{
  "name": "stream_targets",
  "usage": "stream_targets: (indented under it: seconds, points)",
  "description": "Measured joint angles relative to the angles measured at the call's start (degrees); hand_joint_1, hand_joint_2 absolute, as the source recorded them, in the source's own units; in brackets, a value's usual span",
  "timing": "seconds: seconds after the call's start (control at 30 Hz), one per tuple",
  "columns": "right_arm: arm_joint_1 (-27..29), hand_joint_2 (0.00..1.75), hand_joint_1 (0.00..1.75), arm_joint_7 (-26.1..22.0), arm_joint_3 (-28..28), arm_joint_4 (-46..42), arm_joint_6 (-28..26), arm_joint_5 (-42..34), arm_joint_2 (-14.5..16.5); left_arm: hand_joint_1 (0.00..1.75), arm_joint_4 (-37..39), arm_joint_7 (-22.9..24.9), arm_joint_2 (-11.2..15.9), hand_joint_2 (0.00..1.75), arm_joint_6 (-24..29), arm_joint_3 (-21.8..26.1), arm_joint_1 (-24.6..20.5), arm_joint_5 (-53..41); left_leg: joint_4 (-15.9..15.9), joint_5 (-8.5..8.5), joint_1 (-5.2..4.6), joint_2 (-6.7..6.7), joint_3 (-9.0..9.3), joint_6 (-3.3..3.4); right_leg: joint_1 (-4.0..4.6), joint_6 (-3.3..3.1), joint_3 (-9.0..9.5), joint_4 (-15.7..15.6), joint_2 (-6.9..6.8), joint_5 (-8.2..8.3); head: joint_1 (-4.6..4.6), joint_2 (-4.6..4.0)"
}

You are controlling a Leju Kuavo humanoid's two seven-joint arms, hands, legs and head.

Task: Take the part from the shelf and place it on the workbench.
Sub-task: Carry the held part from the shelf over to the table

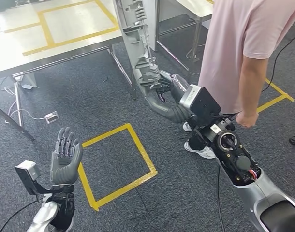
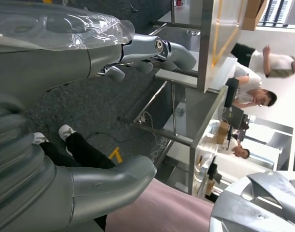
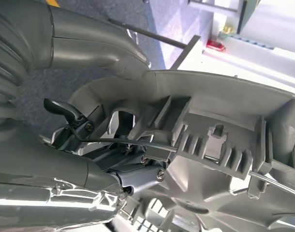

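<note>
right hand [image 1: 171, 87] grips the grey part [image 1: 139, 43], held upright near the workbench [image 1: 14, 48] edge. right wrist view shows its ribbed underside [image 3: 212, 145]. left hand [image 1: 66, 154] open, empty. person [image 1: 241, 53] close alongside.

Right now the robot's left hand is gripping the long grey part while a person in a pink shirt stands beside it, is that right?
Not quite: it's the right hand gripping the long grey part, as the head view shows. The left hand is raised, open and holding nothing. The person in the pink shirt does stand beside it.
</note>
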Motion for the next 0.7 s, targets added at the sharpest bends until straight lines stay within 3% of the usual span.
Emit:
stream_targets:
  seconds: [0.07, 0.17, 0.33, 0.7]
  points:
    - [0.21, 1.75, 1.75, 0.53, -0.07, -0.01, -0.06, 0.04, -0.02, 0.0, -0.06, -0.34, -0.09, 1.75, 0.31, -0.04, -0.03, -0.05, -3.62, 0.95, -0.04, -0.12, 1.57, 0.16, 0.25, 0.08, -0.27, 0.17, 0.33, -0.2, 0.08, 0.0]
    - [0.71, 1.75, 1.75, 0.72, 0.15, 0.15, -0.13, 0.04, -0.07, 0.0, -0.07, -1.23, -0.38, 1.75, 0.0, -0.18, -0.18, 0.22, -3.76, 1.05, -0.18, -0.03, 1.55, 0.12, 0.31, -0.31, -0.3, 0.1, 0.4, -0.32, 0.32, 0.0]
    - [0.7, 1.75, 1.75, 0.33, 0.87, 0.55, -0.62, -0.03, -0.07, 0.0, 0.5, -2.39, -1.02, 1.75, -1.56, -0.51, -1.67, 0.76, -3.69, 1.24, -0.28, -0.26, 1.29, 0.49, 0.21, 0.52, -0.14, -0.47, 0.3, 0.22, 0.44, 0.0]
    - [0.57, 1.75, 1.75, 1.62, 0.76, 0.3, -0.53, -0.03, -0.19, 0.0, 1.19, -2.04, -1.27, 1.75, -2.16, -0.51, -3.21, 0.73, -3.74, 1.17, -0.3, -0.26, 1.33, 0.62, 0.21, 0.84, -0.14, -0.6, 0.31, 0.18, 0.44, 0.0]
